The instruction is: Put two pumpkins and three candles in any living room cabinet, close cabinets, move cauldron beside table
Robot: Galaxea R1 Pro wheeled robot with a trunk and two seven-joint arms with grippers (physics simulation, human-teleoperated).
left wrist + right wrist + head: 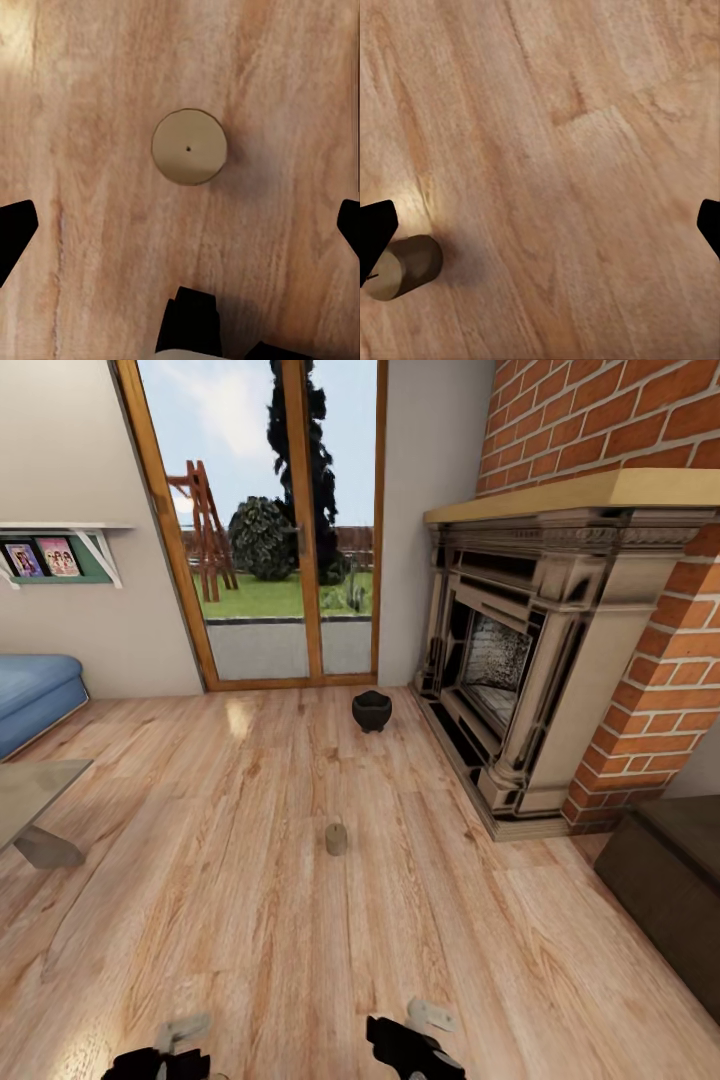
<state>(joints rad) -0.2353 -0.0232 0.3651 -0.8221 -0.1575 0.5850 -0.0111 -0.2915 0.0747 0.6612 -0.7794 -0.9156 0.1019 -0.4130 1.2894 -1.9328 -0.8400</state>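
Note:
The black cauldron stands on the wooden floor near the glass door, left of the fireplace. A short tan candle stands upright mid-floor, well ahead of both grippers. In the left wrist view a candle is seen from above, ahead of my open left gripper. My right gripper is open over bare floor, with a candle beside one fingertip. Both grippers, left and right, hang low at the head view's near edge. A corner of the table shows at left, and part of the dark cabinet at right. The pumpkins are out of view.
A brick fireplace with a stone surround juts out at the right. A blue sofa sits at the far left under a wall shelf. The glass door closes the far wall.

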